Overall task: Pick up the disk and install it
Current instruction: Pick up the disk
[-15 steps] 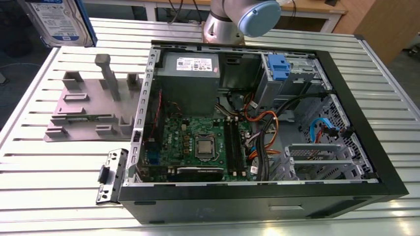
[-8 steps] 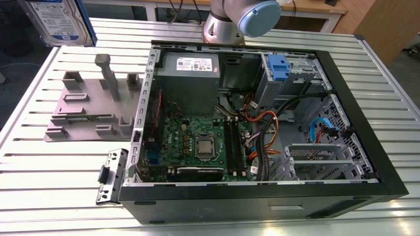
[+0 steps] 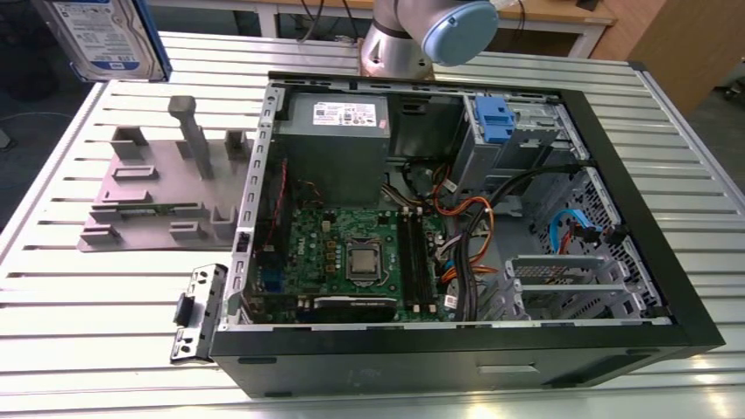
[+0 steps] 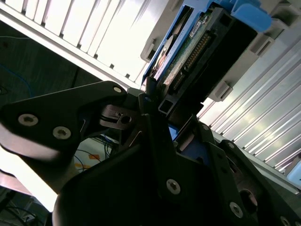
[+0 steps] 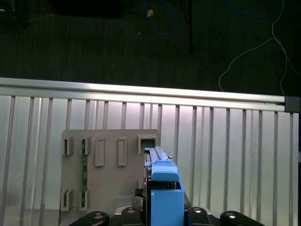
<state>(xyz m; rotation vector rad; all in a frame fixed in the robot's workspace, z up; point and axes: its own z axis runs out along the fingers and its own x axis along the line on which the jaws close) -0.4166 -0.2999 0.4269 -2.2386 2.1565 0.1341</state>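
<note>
Black jaws pinch the blue-bracketed disk (image 5: pixel 163 188), its white-and-blue label (image 3: pixel 103 35) unreadable.

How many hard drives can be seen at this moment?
1 for certain: the disk, at the exterior view's upper left, gripped by the gripper in both wrist views. The blue carrier inside the computer case may hide another.

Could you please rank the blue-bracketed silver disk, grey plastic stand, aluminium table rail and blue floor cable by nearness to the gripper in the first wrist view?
1. blue-bracketed silver disk: held in the gripper.
2. grey plastic stand: just beneath the disk.
3. aluminium table rail: beyond the stand.
4. blue cable: on the dark floor, past the rail.
</note>
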